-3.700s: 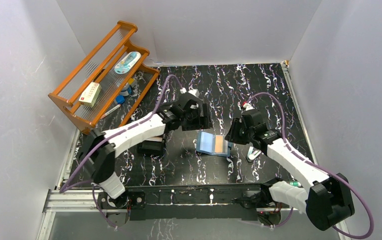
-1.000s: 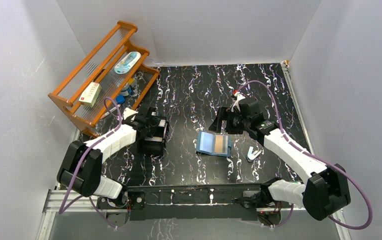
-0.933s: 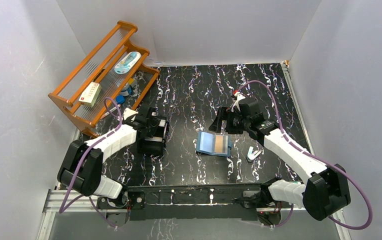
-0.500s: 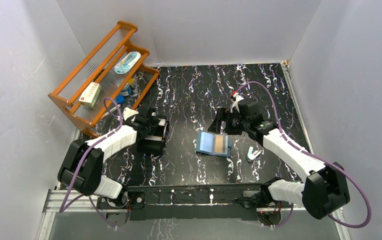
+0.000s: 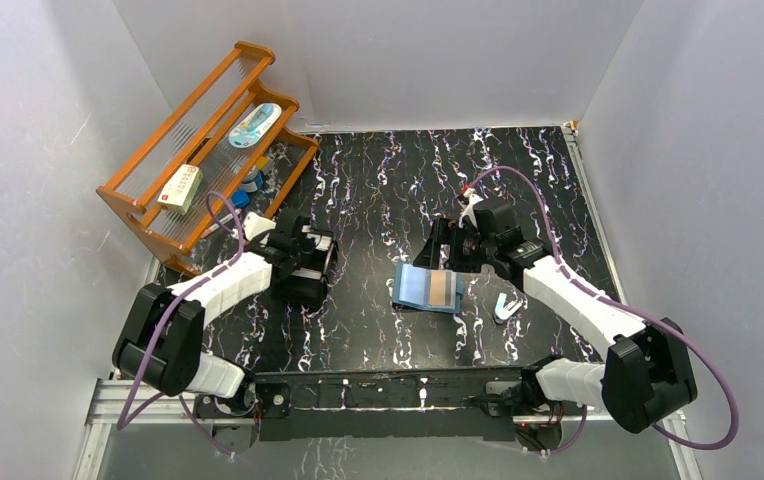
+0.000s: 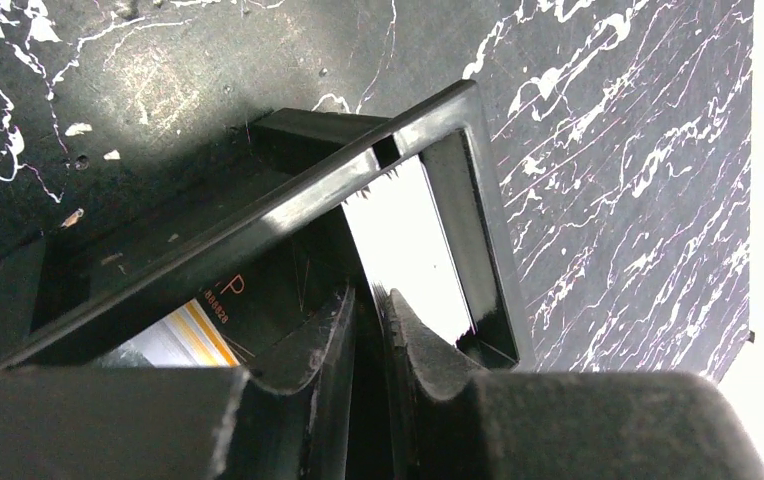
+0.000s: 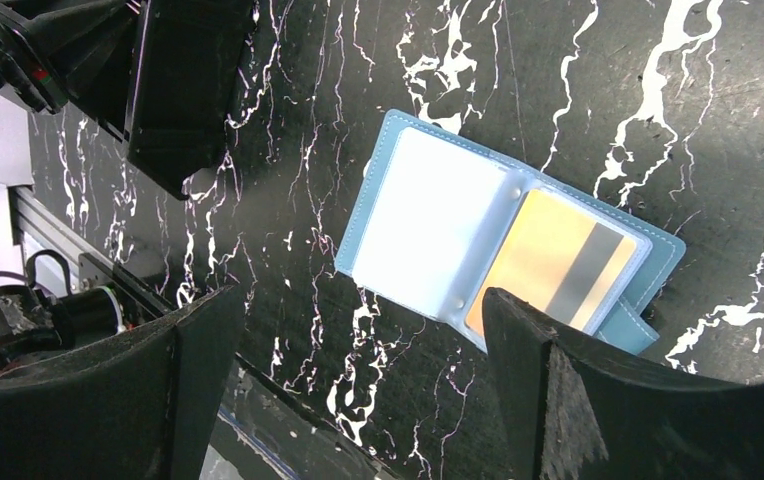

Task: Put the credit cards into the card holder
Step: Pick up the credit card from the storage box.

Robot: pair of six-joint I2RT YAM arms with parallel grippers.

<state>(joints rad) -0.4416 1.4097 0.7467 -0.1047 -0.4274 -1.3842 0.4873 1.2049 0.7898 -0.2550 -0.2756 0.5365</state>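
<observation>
Plain white walls point(image 5: 438, 50) close in a black surface point(image 5: 388, 180) veined with white and purple marbling. A slatted orange-brown wooden rack point(image 5: 148, 190) stands along the left wall. The light is even and soft.

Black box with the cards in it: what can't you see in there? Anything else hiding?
Cards in the black box: left wrist view, the box wall and the left claw cover most, so no count.
Left claw's grip: fingers nearly together; card between them or not, unclear.
Black box, top view: mostly under the left arm.
</observation>
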